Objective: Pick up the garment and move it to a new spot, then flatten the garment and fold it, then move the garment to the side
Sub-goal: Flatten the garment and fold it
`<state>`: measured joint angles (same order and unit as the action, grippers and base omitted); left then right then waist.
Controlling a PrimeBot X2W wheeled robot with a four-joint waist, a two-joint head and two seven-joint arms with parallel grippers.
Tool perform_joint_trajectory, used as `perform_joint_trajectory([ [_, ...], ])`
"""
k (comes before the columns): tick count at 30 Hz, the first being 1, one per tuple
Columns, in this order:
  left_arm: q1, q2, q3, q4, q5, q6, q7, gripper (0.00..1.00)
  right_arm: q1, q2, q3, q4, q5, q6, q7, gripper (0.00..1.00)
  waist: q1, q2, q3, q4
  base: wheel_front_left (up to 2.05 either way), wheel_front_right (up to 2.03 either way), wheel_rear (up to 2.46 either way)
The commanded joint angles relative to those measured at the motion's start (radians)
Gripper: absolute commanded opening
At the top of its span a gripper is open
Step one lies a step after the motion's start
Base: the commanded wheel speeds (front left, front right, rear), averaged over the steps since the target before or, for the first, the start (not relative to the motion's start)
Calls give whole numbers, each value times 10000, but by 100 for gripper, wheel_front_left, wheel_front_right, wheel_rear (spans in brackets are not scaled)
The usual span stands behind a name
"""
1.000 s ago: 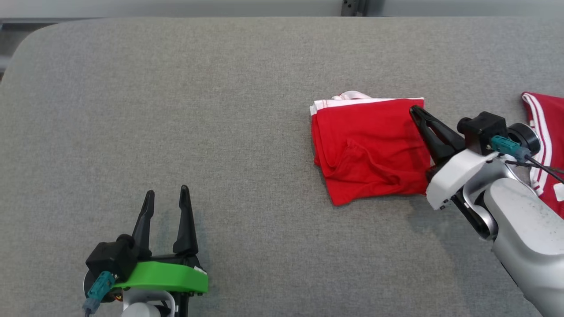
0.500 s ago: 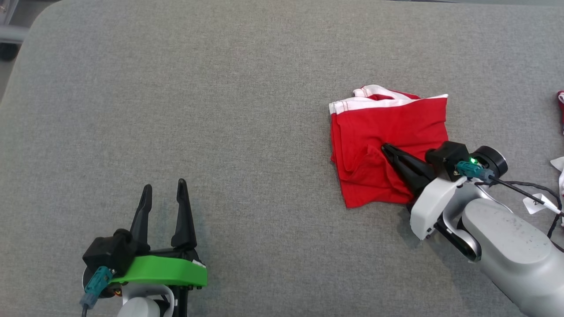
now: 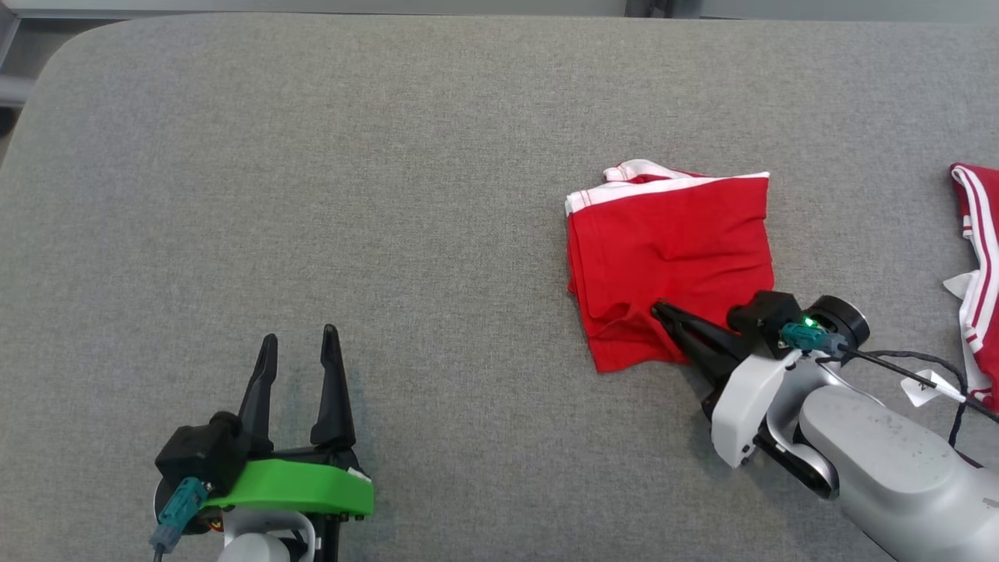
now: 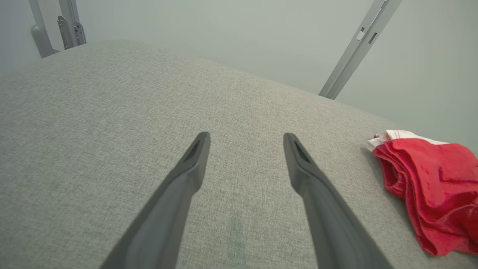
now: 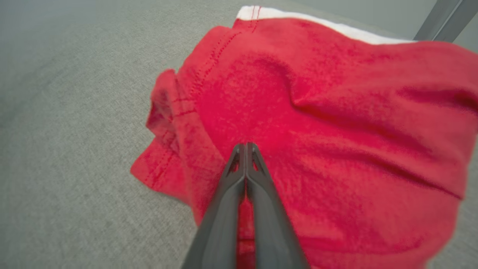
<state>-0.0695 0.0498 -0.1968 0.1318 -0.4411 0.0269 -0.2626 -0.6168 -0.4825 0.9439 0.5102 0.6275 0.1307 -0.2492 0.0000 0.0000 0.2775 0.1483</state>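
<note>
Lying folded on the right half of the grey worktop [image 3: 390, 195] was the red garment [image 3: 671, 250] with a white waistband, soft, light and likely to slump, so best taken by a hemmed edge. The right gripper [image 3: 659, 310] had its jaws pressed together, tips on the cloth's near part; the left gripper [image 3: 299, 343] stood with jaws parted, well apart. No brand or writing could be read.

Bright even light, wrist views fairly sharp.
</note>
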Motion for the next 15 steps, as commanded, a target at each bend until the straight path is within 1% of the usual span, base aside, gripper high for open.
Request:
perform_joint_trajectory([
  [1, 50, 18, -14, -12, -23, 21, -26, 100, -4, 50, 160, 22, 137, 0, 28, 0, 0, 0, -5, 7, 0, 0, 0],
  [10, 232, 18, 4, -11, -117, 81, -25, 100, 44, 29, 1348, -76, 797, 0, 276, 0, 0, 0, -319, 118, 0, 0, 0],
  [15, 436, 16, 28, -1, -178, 158, -25, 100, 304, 181, 1717, -135, 930, 0, 118, 0, 0, 0, -735, -58, 0, 0, 0],
])
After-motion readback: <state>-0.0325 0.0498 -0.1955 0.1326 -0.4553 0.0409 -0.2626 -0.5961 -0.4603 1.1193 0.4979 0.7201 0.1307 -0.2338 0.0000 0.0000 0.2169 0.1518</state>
